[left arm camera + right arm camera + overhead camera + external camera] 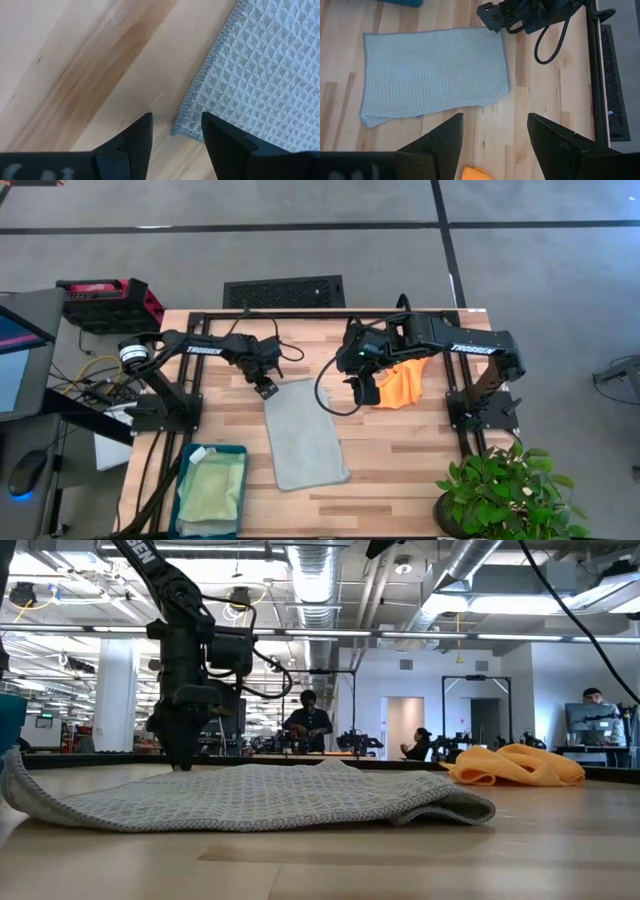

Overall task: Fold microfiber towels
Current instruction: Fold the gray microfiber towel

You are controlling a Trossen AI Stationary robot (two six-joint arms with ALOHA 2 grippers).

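A pale grey-blue microfiber towel (305, 435) lies flat on the wooden table, a long strip running from far to near, with one near corner turned under (372, 119). My left gripper (266, 388) points down at the strip's far left corner (182, 131). It is open, with one finger on either side of that corner. An orange towel (400, 385) lies crumpled at the far right. My right gripper (365, 392) hangs open above the table beside it, with nothing between its fingers (495, 135). A light green towel (212, 492) rests in the teal bin.
The teal bin (184, 480) stands at the near left of the table. A potted plant (500, 490) stands at the near right corner. Black frame rails (300, 313) run along the far edge and both arm bases. Bare wood lies right of the grey-blue towel. People stand in the room behind.
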